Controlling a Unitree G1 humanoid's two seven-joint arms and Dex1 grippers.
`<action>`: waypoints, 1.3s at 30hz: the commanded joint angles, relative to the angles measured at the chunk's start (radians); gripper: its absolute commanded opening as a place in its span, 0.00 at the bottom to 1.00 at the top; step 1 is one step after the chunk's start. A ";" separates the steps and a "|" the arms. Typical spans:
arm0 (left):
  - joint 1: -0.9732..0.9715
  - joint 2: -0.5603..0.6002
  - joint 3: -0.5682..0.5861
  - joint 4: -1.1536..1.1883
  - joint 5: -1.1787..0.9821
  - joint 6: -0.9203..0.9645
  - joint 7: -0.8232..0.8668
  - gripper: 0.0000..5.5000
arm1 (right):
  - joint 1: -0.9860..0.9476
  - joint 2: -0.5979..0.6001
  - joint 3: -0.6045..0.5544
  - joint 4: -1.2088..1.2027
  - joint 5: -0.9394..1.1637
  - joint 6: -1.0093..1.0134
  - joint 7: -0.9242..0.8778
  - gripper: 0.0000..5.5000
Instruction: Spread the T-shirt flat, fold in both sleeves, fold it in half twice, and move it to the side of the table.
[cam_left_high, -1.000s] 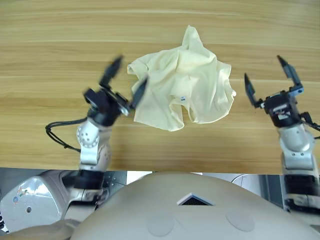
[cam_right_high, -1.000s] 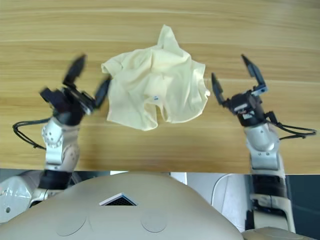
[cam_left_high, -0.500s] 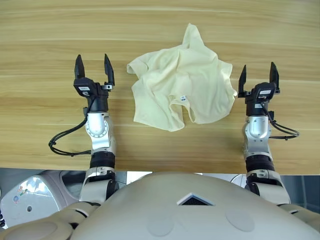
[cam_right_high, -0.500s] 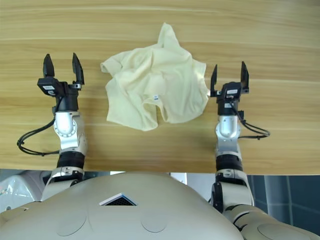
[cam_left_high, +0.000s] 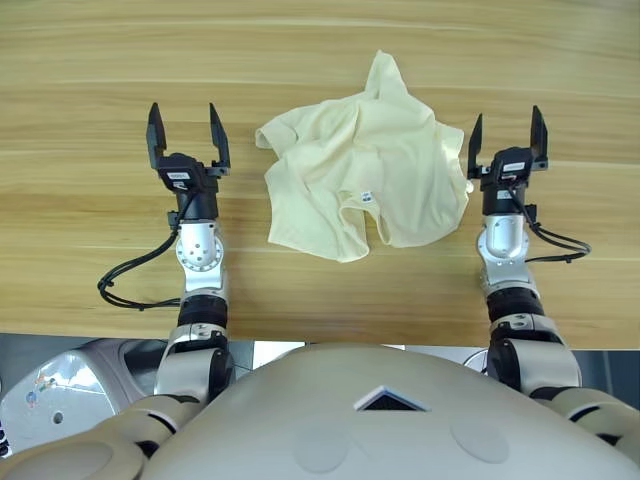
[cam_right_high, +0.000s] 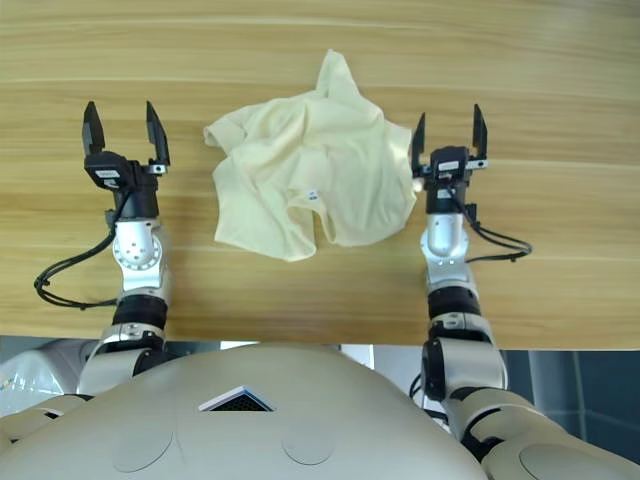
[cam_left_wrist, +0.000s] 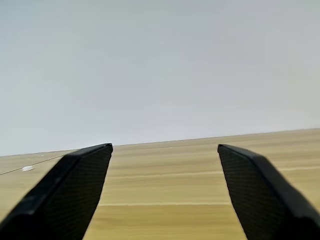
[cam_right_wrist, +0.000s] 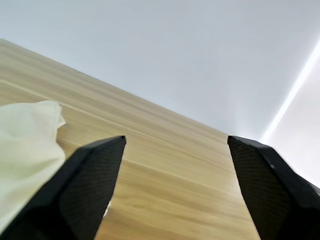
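Note:
A pale yellow T-shirt (cam_left_high: 365, 180) lies crumpled in a heap on the wooden table (cam_left_high: 90, 80), one corner pointing toward the far edge. My left gripper (cam_left_high: 184, 125) stands open to the left of the heap, a short gap from the cloth, holding nothing. To the right of the heap my right gripper (cam_left_high: 505, 130) is open too, its inner finger right at the shirt's edge. The right wrist view catches a bit of the T-shirt (cam_right_wrist: 25, 150) beside the near finger. Bare table (cam_left_wrist: 165, 175) lies between the left gripper's fingers (cam_left_wrist: 70, 195).
Wooden tabletop stretches wide on both sides and beyond the shirt. A black cable (cam_left_high: 130, 285) loops from the left forearm near the table's front edge, and another cable (cam_left_high: 555, 245) hangs by the right forearm.
Both grippers swung from tilted poses to pointing straight toward the far edge. The right gripper has since moved in toward the shirt's right edge. The shirt has not moved.

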 joint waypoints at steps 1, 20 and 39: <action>0.013 -0.008 0.020 0.071 0.022 -0.011 0.062 0.71 | -0.009 0.014 -0.001 0.012 0.020 -0.005 -0.008 0.69; 0.413 0.431 -0.451 -0.697 -0.102 0.156 -0.792 0.71 | 0.548 -0.593 -0.061 -0.667 0.035 0.041 0.590 0.69; 0.500 0.501 -0.552 -0.870 0.384 0.181 -0.497 0.71 | 0.519 -0.566 -0.005 -0.693 -0.173 0.169 0.555 0.69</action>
